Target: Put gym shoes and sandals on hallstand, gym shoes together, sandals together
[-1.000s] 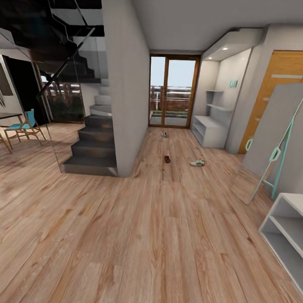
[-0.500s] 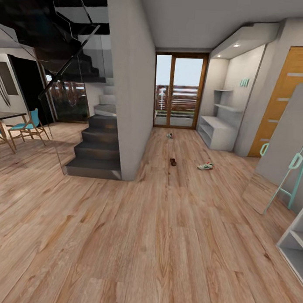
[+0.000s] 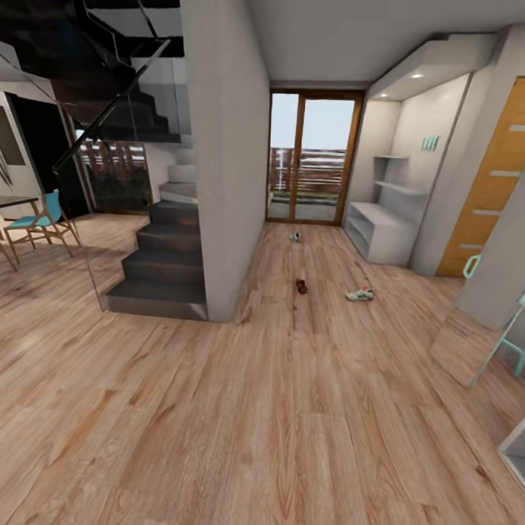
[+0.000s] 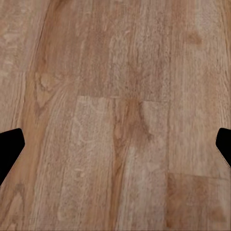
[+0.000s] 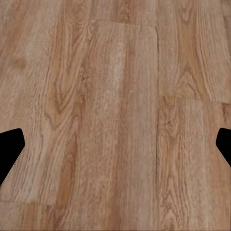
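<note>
Corridor floor (image 3: pixel 302 415) ran wide and bare ahead in head view, light wood planks up to a glass balcony door (image 3: pixel 310 160) at the far end. One gym shoe (image 3: pixel 360 295) lay on the planks right of centre, white with green; a second small shoe (image 3: pixel 294 236) sat farther back near the door, too small to tell for sure but it looked like the other gym shoe. One brown sandal (image 3: pixel 302 286) lay left of the near gym shoe, well apart from it; could not make out a second sandal. Hallstand (image 3: pixel 381 230) stood against the right wall beyond the shoes, pale low bench with stepped upper shelves, nothing seen on it. Dark staircase (image 3: pixel 160 259) was left of the central wall, a leaning mirror (image 3: pixel 494 301) on a teal frame at right. Left gripper (image 4: pixel 115 149) was spread wide in left wrist view, black fingertips (image 4: pixel 9 149) at the frame edges, only planks between them. Right gripper (image 5: pixel 115 149) was likewise spread in right wrist view, fingertips (image 5: pixel 9 151) apart over planks, nothing held
</note>
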{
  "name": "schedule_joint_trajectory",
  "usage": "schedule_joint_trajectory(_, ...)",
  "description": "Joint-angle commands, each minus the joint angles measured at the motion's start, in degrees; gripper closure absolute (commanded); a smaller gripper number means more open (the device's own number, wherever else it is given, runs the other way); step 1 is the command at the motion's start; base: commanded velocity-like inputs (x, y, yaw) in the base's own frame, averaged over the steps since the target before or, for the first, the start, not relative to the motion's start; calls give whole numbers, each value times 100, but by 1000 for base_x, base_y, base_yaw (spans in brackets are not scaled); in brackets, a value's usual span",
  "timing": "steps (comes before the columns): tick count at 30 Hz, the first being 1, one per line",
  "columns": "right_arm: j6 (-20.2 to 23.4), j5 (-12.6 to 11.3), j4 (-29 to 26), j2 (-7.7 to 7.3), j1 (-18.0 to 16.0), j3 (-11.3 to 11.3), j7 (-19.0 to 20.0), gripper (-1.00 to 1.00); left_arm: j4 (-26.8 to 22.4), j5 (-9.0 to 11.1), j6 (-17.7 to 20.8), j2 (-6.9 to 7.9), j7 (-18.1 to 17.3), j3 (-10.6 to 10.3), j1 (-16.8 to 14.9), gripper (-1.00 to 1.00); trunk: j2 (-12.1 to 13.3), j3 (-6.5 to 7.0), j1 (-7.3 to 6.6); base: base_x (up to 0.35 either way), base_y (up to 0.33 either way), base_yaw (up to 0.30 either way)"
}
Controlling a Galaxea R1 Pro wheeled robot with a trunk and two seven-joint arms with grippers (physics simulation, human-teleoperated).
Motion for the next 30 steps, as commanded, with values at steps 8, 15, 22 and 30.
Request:
schedule_joint_trajectory(8, -17, 0, 5, 1, -3, -1, -5, -100, 5, 2, -18, 0, -2, 3, -4, -100, -2, -6, 3, 337, 0, 0)
schedule_joint_trajectory(15, -17, 0, 6, 0, -3, -1, -5, -100, 5, 2, -18, 0, -2, 3, -4, -100, -2, -6, 3, 337, 0, 0)
schedule_joint_trajectory(22, -17, 0, 6, 1, -3, -1, -5, -100, 5, 2, -18, 0, -2, 3, -4, -100, -2, -6, 3, 337, 0, 0)
schedule_joint_trajectory(30, -17, 0, 6, 1, -3, -1, -5, -100, 7, 2, -18, 0, -2, 3, -4, -100, -2, -6, 3, 337, 0, 0)
